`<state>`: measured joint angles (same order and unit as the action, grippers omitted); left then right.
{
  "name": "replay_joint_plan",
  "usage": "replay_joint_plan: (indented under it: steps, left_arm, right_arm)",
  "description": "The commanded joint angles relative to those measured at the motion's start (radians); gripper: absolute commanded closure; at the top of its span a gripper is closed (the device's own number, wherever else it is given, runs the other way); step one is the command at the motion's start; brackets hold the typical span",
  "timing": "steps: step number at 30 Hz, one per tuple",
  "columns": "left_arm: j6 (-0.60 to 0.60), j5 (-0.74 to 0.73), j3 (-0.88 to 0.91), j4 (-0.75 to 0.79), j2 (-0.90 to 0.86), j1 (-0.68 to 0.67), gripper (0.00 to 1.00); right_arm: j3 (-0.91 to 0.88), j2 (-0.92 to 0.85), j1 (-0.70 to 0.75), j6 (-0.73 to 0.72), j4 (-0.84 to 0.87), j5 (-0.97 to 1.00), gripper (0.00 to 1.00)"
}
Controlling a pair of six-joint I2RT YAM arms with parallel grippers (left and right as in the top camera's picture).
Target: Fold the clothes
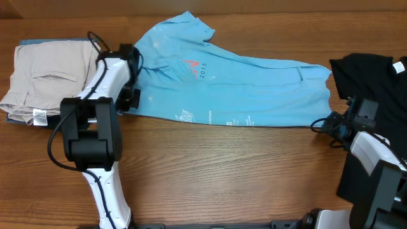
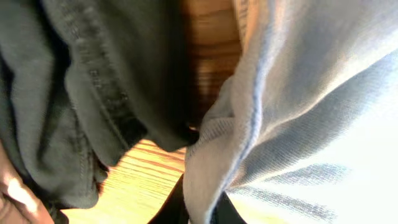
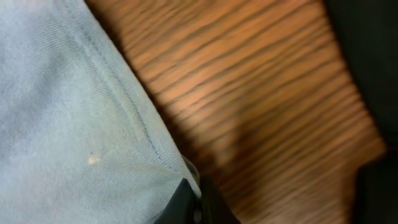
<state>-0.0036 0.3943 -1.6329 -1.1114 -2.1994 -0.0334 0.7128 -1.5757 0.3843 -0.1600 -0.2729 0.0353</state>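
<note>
Light blue T-shirt (image 2: pixel 292 118) pinched in left end effector (image 2: pixel 200 210), dark grey garment (image 2: pixel 93 87) beside it, wooden table (image 2: pixel 211 56) between

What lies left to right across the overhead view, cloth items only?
beige trousers → blue T-shirt → black garment

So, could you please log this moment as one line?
left claw: shut on T-shirt, left edge | right claw: shut on T-shirt, right corner | T-shirt: spread on table | beige trousers: stacked left
</note>
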Motion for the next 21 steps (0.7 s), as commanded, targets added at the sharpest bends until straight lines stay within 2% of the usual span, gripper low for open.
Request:
replay_joint_plan:
  steps: [1,4,9,11,12,13,14,15,16,17,20,21]
  left_arm:
    - [-0.002,0.203,-0.015,-0.002,0.016,-0.085,0.93]
    - [-0.011,0.211,-0.014,0.003,0.016,-0.13,0.95]
    - [-0.03,0.144,-0.014,-0.045,0.016,-0.124,0.94]
    - [-0.041,0.101,-0.014,-0.082,0.016,-0.124,0.84]
    - [-0.061,0.101,-0.014,-0.094,0.016,-0.124,0.76]
    - [-0.086,0.079,-0.014,-0.1,0.016,-0.124,0.44]
    - [-0.081,0.047,-0.016,-0.105,0.016,-0.124,0.27]
    - [-0.079,0.031,-0.024,-0.119,0.016,-0.124,0.22]
    - [-0.079,0.021,-0.047,-0.146,0.016,-0.124,0.21]
    - [-0.08,0.013,-0.09,-0.18,0.016,-0.124,0.21]
    - [-0.087,-0.039,-0.313,-0.305,0.016,-0.125,0.16]
    - [-0.086,-0.076,-0.44,-0.343,0.016,-0.125,0.13]
  right_arm:
    - [-0.004,0.001,0.056,0.0,0.025,0.063,0.96]
    - [-0.004,0.001,0.062,0.009,0.059,0.06,0.96]
    - [-0.004,0.001,0.062,0.007,0.055,0.06,0.96]
    - [-0.003,0.001,0.062,0.003,0.055,0.06,0.96]
    - [0.004,0.001,0.062,-0.004,0.042,0.061,0.8]
    - [0.031,0.001,0.062,-0.006,0.008,0.061,0.31]
    - [0.064,0.001,0.062,-0.008,-0.038,0.061,0.27]
    - [0.101,0.001,0.062,-0.016,-0.081,0.061,0.23]
    - [0.158,0.001,0.062,-0.023,-0.14,0.06,0.15]
    - [0.204,0.001,0.062,-0.023,-0.183,0.05,0.12]
    - [0.397,0.001,0.062,-0.021,-0.351,0.008,0.09]
    - [0.475,0.001,0.062,-0.017,-0.412,-0.031,0.1]
